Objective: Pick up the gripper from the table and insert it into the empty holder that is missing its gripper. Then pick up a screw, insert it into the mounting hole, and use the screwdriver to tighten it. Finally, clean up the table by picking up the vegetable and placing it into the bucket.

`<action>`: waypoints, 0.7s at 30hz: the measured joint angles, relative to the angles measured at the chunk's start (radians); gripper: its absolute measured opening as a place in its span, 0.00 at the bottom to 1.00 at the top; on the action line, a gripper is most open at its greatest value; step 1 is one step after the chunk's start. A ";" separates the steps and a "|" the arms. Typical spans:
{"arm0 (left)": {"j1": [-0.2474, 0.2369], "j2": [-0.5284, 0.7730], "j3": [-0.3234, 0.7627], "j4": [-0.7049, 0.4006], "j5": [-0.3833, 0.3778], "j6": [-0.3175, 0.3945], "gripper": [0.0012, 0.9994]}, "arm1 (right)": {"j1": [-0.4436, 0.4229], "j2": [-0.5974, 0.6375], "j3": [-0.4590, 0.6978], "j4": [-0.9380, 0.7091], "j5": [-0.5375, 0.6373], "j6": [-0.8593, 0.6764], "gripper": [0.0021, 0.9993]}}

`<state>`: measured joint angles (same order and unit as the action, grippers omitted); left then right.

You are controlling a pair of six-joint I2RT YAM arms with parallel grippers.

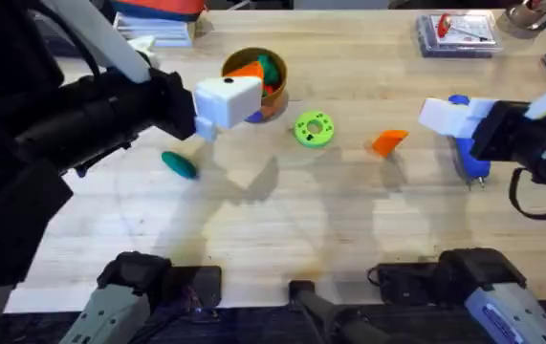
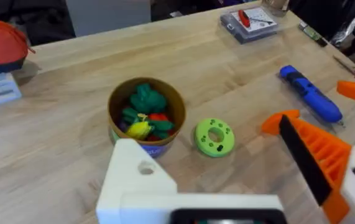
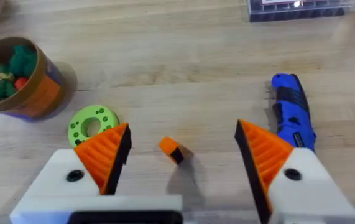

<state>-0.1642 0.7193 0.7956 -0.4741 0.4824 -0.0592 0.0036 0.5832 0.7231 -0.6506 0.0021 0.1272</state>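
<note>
Right wrist view, right hand [image 3: 180, 168] wide open, empty, above gripper [image 3: 171, 149]

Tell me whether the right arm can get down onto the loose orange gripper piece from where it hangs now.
Probably yes. In the right wrist view the right gripper hangs with jaws wide open, the orange gripper piece lying on bare table between them. The screwdriver and green disc lie off to either side.

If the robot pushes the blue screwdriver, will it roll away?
Probably a little. The blue screwdriver is pen-shaped and lies flat on the table, so a sideways push would likely make it roll, while a push along its length should only slide it. It looks like stiff plastic, so it shouldn't bend. Its smooth body may slip between the right gripper's open fingers.
</note>
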 joint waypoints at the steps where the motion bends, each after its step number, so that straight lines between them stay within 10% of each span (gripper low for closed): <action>1: 0.000 0.000 0.000 -0.002 0.000 0.001 0.99 | 0.000 0.000 0.000 0.000 0.000 0.000 0.99; 8: -0.002 -0.102 -0.086 0.072 0.000 0.031 0.99 | 0.000 0.000 0.000 0.000 0.000 0.000 0.99; 21: -0.002 -0.609 -0.568 0.372 0.064 0.080 0.99 | 0.000 0.000 0.000 0.000 0.000 0.000 0.99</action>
<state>-0.1658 0.1099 0.2274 -0.1025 0.5464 0.0204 0.0036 0.5835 0.7231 -0.6506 0.0021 0.1272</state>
